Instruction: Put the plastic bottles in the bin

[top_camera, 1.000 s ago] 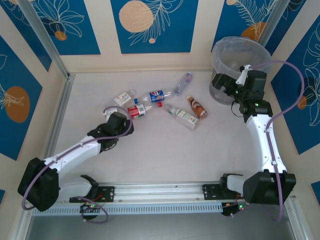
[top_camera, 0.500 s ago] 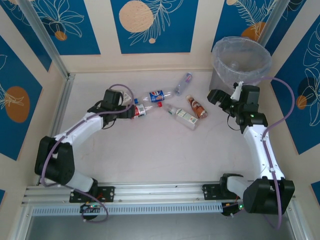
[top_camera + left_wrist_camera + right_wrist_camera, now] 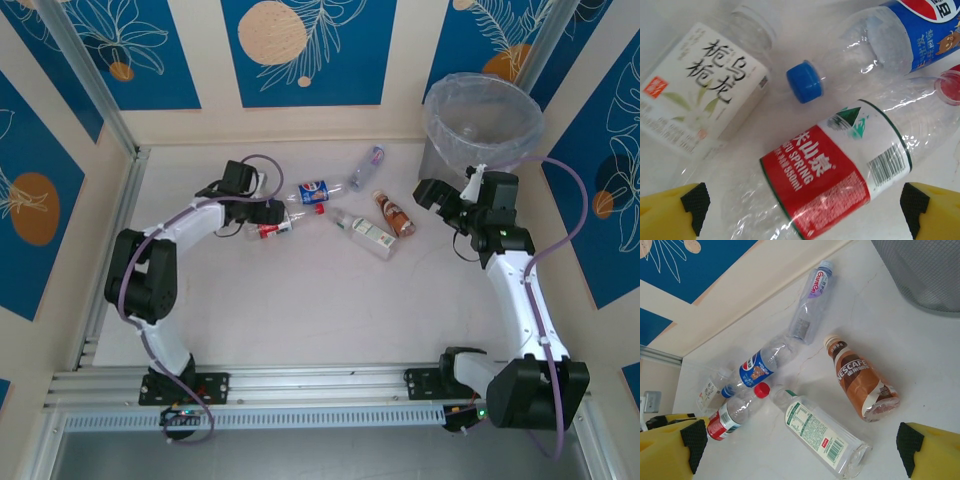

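While left gripper (image 3: 802, 207), jaws apart, is straddling red-label water bottle (image 3: 835, 172), bottle is looking empty, light, crushable; labelled midbody suiting grip. Right gripper (image 3: 802, 442) also gaping.

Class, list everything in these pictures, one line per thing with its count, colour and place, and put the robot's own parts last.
plastic bottles: six, lying on the far half of the table: white-label bottle, red-label bottle, blue-label bottle, purple-label bottle, brown bottle, green-and-white-label bottle
bin: one, grey with clear liner, far right corner
table: one, white
wall panels: blue, around the table
left gripper: open, fingers either side of the red-label bottle
right gripper: open, beside the bin
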Motion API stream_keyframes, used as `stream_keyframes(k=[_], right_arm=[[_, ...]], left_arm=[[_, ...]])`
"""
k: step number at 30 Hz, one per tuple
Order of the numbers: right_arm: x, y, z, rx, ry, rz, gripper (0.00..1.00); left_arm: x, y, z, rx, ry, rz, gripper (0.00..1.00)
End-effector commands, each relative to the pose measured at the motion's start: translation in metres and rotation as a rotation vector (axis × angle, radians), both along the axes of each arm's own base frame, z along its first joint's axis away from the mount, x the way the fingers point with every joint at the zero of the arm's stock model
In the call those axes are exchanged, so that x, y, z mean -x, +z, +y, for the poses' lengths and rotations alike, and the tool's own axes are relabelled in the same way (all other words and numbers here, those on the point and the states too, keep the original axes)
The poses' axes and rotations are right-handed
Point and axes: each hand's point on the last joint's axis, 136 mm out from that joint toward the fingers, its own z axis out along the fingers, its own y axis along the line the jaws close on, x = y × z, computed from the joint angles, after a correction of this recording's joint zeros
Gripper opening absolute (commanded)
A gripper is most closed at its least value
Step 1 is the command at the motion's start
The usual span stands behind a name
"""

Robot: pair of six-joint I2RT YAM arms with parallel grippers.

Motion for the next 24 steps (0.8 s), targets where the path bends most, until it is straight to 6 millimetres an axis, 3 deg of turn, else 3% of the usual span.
stream_keyframes(k=[1,8,14,24], right_arm=[[0.007,-0.002,0.002,-0.006,-0.001,0.002,1.0],[0.009,-0.003,0.003,-0.014,-0.005,0.008,1.0],[0.009,-0.006,0.003,-0.018,-0.007,0.013,0.99],[0.007,-0.007,0.003,-0.023,-0.011,0.007,0.99]], left_arm=[[-0.001,-0.005,-0.008,0.041,-0.037,0.043,0.99],[0.0,-0.017,-0.012,0.051,-0.061,0.058,0.99],[0.024,-0.016,-0.021,0.072,-0.099,0.084,0.99],[0.057,-0.041,-0.012,-0.089,-0.147,0.134,0.99]])
